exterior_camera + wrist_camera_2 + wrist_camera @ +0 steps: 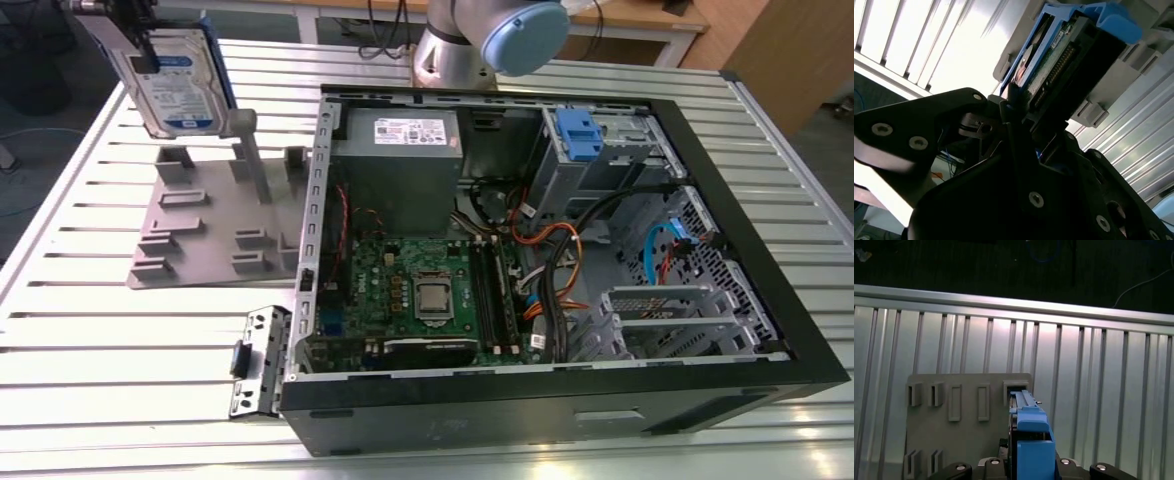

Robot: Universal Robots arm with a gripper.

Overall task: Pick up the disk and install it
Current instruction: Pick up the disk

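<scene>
The disk (178,82), a silver-grey drive with a white-and-blue label and a blue frame, hangs upright at the exterior view's upper left. It sits just above the grey slotted stand (200,235) on the table. My gripper (139,55) is shut on the disk's upper end. In the second wrist view the black fingers (1019,150) clamp the disk (1064,55) across its flat faces. In the first wrist view the disk's blue frame (1030,440) points down toward the stand (954,440), near one of its slots.
An open black computer case (747,250) lies on the slatted metal table (80,330), to the exterior view's right of the stand. Inside are a motherboard (414,290), a grey power supply box (396,160) and a drive cage with a blue tab (579,131). A loose bracket (258,360) lies by the case.
</scene>
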